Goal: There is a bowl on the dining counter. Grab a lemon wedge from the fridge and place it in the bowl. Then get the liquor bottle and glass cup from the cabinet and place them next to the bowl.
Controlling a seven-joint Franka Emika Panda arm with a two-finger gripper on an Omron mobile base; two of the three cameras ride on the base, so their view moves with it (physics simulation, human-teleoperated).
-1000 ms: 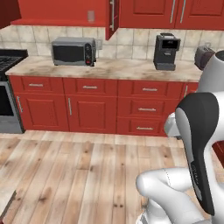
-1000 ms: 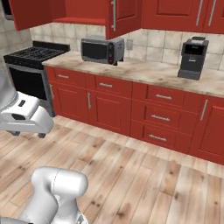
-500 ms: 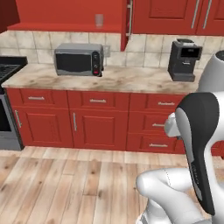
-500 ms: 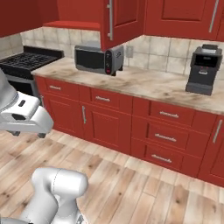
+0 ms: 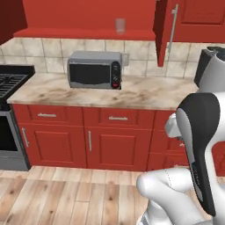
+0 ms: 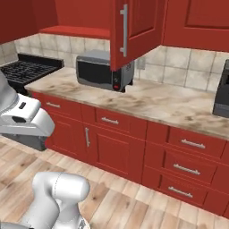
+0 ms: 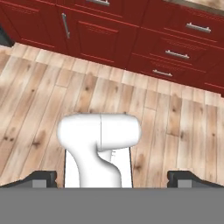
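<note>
Wood-plank floor spans the near ground, meeting a run of red base units with silver handles that carry a beige marbled table along the tiled far wall. Above it hangs the cabinet, a red cupboard whose door stands swung open toward the viewer, exposing its shelf. To the left sits a black stove. A silver-grey microwave rests on the table beneath the open cabinet, and part of a dark coffee machine stands further right. The glass cup, small and pale, stands upright on the cabinet's shelf, directly above the microwave. The claw points down at the floor, its two dark fingertips set wide apart with nothing between them.
</note>
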